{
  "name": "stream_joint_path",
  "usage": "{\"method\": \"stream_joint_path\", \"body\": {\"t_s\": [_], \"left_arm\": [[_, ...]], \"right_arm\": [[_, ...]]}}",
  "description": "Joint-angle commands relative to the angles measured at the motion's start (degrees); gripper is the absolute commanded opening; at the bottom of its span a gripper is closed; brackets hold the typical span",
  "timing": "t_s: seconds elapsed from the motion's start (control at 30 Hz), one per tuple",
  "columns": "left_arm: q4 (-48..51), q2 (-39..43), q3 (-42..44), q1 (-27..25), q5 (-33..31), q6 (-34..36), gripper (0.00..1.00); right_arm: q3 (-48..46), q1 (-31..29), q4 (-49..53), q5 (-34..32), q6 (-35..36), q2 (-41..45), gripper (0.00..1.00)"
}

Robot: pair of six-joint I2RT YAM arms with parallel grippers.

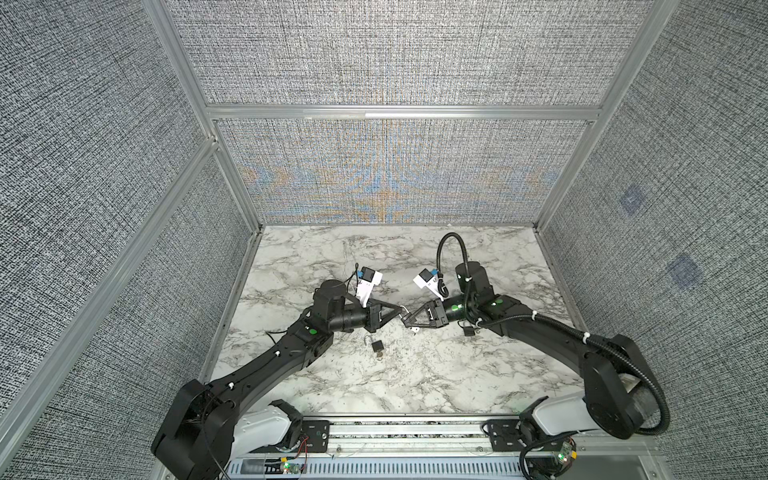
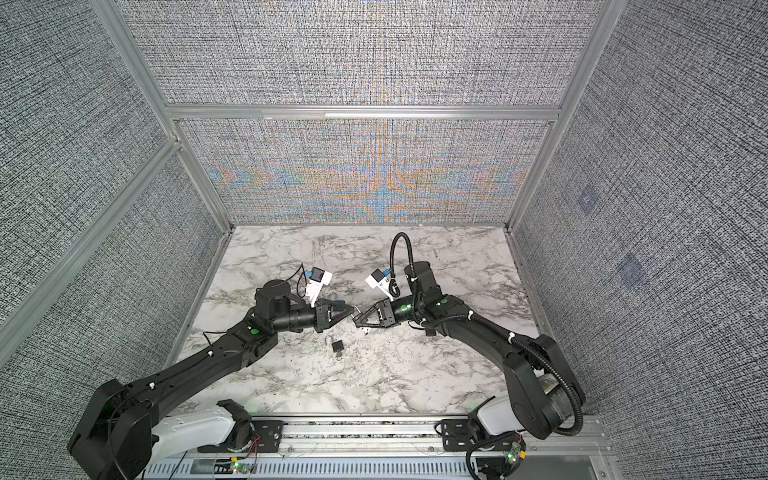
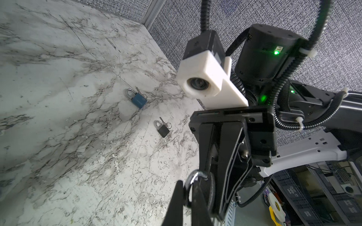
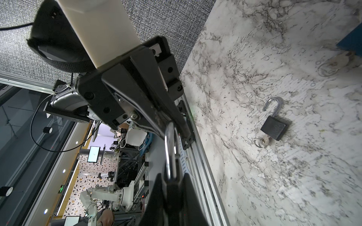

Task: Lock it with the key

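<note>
In both top views my two grippers meet tip to tip above the middle of the marble table. My right gripper is shut on the black body of a padlock. Its silver shackle points at the left gripper, which is shut on that shackle. A small pale piece hangs under the right gripper; I cannot tell whether it is the key. Another black padlock lies on the table with its shackle swung open and a key with a ring in its base.
A blue padlock with keys lies beyond the left gripper. A shut black padlock with keys lies under the right arm. Grey fabric walls enclose the table on three sides, and a metal rail runs along the front.
</note>
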State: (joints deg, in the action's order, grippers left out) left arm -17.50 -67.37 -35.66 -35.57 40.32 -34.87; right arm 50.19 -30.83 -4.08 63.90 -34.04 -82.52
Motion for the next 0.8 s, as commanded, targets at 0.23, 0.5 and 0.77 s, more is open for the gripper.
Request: {"method": "stream_joint_path", "body": {"t_s": [0.23, 0.5, 0.77], "left_arm": [[2.88, -1.57, 1.24, -3.24, 14.26, 0.23, 0.00], [2.20, -2.81, 1.29, -4.32, 14.57, -0.36, 0.00], [0.99, -3.89, 1.01, -5.21, 14.94, -0.72, 0.00]], "right_arm": [[2.36, 1.29, -12.75, -9.23, -2.22, -1.28, 0.00], [5.78, 1.56, -13.67, -9.65, -2.32, -2.90, 0.00], [5.93, 1.69, -15.39, -9.54, -3.31, -3.85, 0.00]]}}
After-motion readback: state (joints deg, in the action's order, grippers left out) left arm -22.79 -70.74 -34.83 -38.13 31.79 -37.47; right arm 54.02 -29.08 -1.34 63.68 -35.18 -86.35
